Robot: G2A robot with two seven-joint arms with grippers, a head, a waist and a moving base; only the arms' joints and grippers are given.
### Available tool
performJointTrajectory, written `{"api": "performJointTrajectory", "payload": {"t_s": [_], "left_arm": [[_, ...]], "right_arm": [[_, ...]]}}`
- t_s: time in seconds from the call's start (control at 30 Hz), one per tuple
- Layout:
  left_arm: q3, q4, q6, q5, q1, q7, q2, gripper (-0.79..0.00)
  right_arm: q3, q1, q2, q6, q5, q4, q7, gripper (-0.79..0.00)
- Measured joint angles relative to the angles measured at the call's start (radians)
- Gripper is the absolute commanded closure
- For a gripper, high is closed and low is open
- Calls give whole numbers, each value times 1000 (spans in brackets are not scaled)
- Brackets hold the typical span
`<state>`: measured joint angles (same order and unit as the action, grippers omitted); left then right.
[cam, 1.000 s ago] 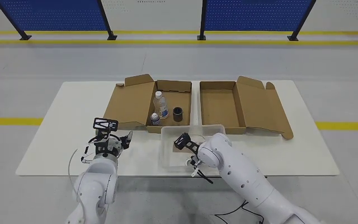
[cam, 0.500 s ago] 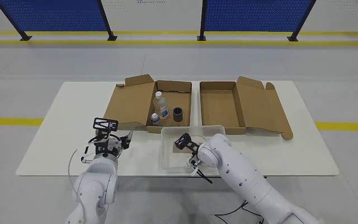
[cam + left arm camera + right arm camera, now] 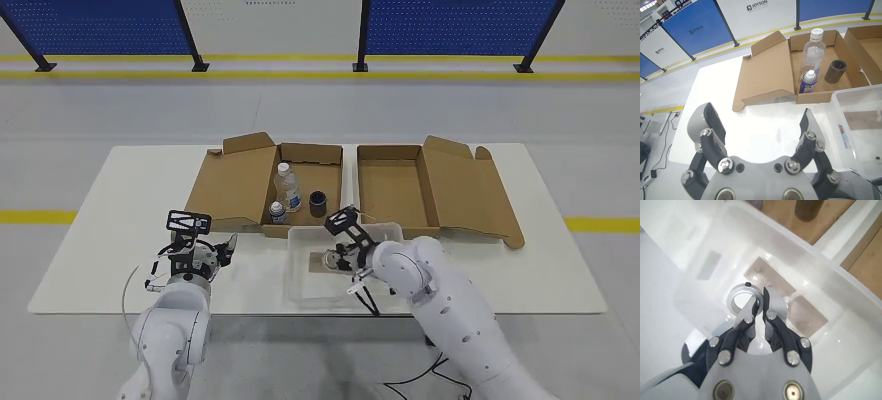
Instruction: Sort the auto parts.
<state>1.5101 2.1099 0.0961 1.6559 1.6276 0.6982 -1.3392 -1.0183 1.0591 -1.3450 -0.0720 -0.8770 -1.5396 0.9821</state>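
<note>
Right gripper [image 3: 760,303] clamps a metal ring [image 3: 743,289] in the clear bin [image 3: 791,243]; left gripper [image 3: 758,113] spread wide over the table [image 3: 757,117].

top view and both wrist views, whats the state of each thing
left box: open, lid folded out
right box: open
water bottle: upright, capped
spray can: upright, capped
black sleeve: upright
clear bin: lidless
metal ring: pinched by its wall, over the bin
right gripper: shut on the ring
left gripper: open, over the table
</note>
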Motion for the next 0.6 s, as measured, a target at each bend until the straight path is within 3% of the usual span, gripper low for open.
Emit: {"api": "performJointTrajectory", "payload": {"t_s": [0.3,0.5,0.6], "left_arm": [[0,0,0,0,0,0,0,-785],[0,0,0,0,0,0,0,-785],[0,0,0,0,0,0,0,-785]], "right_arm": [[-154,153,7,-100,404,0,-257,0],[-173,179,1,-162,612,45,-347,0],[-168,176,1,-174,635,59,-356,0]]}}
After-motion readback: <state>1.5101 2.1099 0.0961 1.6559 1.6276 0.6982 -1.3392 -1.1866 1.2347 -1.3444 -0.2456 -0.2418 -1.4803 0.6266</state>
